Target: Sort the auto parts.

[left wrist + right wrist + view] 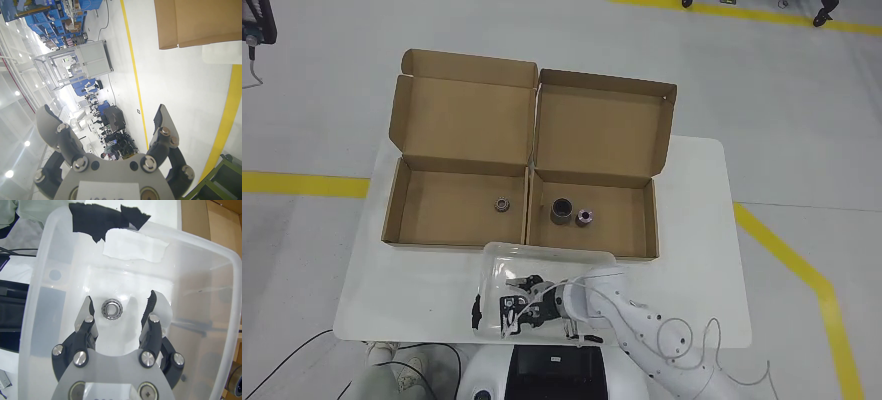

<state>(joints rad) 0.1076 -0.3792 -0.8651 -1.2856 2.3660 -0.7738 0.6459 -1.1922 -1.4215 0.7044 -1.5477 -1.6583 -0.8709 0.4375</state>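
Observation:
A clear plastic bin (504, 256) stands at the table's near edge, and my right gripper (522, 300) hangs inside it. In the right wrist view this gripper (121, 306) is open, its fingers either side of a small steel roller bearing (112, 311) lying on the bin's floor (117, 283). The left cardboard box (407, 215) holds one small bearing (503, 206). The right cardboard box (617, 230) holds a dark sleeve (561, 210) and a small ring part (586, 216). My left gripper (105, 115) is open and empty, held off the table over the floor.
Both boxes have their lids standing open at the back. Black tape (98, 220) is stuck on the bin's rim. The white table (692, 250) has bare room to the right of the boxes. Cables (302, 355) lie on the floor near the front left.

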